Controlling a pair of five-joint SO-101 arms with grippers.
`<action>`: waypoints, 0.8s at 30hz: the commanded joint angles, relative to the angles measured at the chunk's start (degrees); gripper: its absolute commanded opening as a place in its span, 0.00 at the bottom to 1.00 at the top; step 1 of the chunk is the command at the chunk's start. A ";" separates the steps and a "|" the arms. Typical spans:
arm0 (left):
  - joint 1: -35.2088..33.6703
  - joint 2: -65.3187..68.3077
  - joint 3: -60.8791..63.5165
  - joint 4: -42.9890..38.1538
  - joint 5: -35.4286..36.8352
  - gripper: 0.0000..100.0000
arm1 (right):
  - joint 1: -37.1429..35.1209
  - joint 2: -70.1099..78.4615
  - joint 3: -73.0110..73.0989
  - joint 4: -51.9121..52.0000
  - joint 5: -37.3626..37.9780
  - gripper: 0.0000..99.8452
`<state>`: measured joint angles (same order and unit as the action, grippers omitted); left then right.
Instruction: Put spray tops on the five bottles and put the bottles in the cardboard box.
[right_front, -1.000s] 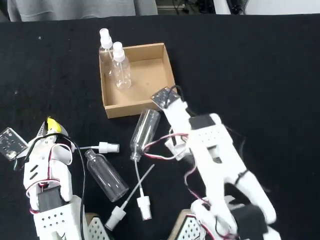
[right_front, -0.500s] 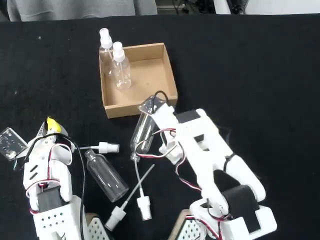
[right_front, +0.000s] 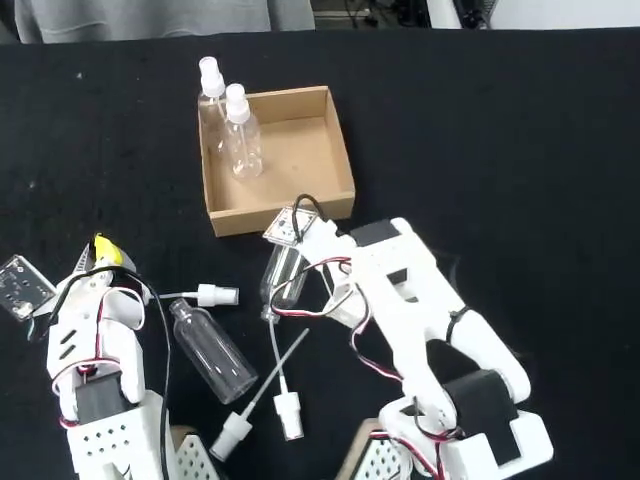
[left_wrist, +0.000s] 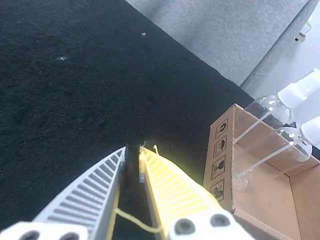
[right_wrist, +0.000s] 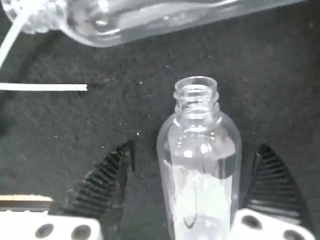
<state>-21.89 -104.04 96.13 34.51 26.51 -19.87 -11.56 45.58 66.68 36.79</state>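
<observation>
Lying between the right jaws, the clear bottle (right_wrist: 200, 165) is uncapped.

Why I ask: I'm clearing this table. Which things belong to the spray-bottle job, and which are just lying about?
Job:
cardboard box
two capped bottles in it
bare bottle near the box
second bare bottle lying among the tops
three loose spray tops

Not the job:
black table cover

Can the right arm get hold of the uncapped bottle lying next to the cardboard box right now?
Probably yes. The right gripper is open around the uncapped bottle, a finger on either side of its body and nothing else in the gap. A second bottle lies apart, past its neck.
</observation>
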 joint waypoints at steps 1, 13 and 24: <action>-0.75 -0.26 1.27 -0.88 -0.53 0.04 | -0.70 0.31 -2.95 0.35 0.62 0.27; -0.75 -0.26 1.27 -0.88 -0.53 0.04 | -0.53 0.13 -1.71 -2.81 0.09 0.11; -0.75 -0.26 1.27 -0.88 -0.53 0.04 | -0.62 -0.31 -6.81 1.76 -2.90 0.08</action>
<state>-21.89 -104.04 96.13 34.51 26.51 -19.87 -11.56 44.18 65.80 36.26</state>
